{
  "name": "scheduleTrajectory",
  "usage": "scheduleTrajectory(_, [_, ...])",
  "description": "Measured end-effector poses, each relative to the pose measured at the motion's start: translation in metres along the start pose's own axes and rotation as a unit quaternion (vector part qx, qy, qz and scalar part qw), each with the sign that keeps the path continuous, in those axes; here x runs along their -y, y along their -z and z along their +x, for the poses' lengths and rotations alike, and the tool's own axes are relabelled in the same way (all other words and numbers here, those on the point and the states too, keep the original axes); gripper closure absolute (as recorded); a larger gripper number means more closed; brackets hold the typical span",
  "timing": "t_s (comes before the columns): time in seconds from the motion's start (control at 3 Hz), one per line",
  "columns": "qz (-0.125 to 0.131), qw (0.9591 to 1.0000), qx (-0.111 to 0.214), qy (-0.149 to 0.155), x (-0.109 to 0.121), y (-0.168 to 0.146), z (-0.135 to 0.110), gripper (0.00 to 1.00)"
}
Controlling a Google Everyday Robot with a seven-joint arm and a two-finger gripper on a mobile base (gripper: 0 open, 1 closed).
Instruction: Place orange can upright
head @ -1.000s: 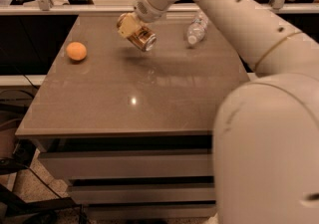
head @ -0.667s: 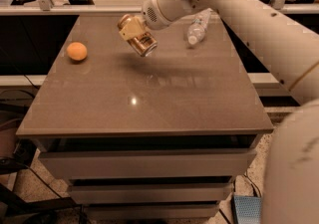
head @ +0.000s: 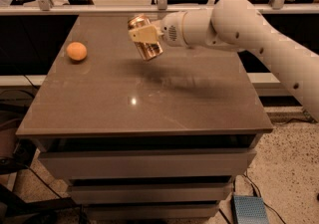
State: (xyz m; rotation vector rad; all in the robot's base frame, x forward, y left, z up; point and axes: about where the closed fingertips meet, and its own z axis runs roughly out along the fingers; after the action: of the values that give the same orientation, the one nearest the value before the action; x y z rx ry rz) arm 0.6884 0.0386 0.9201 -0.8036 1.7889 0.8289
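Observation:
The orange can (head: 147, 44) is shiny orange-gold with a silver rim. It hangs tilted in the air above the far middle of the brown table (head: 149, 98). My gripper (head: 143, 34) reaches in from the right on a white arm and is shut on the can, with one cream finger (head: 142, 32) across its side. The can does not touch the table; its shadow lies below and to the right.
A round matte orange fruit (head: 77, 51) lies at the table's far left. A glass railing runs behind the table. Drawers sit under the tabletop. A small blue-grey box (head: 249, 209) lies on the floor at the lower right.
The arm has swung but still reaches in from the right. The can stays gripped above the table's far middle, still tilted. The water bottle at the far right is now hidden.

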Motion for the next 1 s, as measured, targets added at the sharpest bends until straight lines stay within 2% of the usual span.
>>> scheduleTrajectory(0.33, [0.039,0.9937,0.105,0.007,0.026,0.033,-0.015,1.0])
scheduleTrajectory(0.67, [0.066,0.9808,0.181,0.032,0.036,0.06,-0.029,1.0])
scheduleTrajectory(1.0, [0.057,0.9767,0.201,0.048,0.02,0.06,-0.046,1.0])
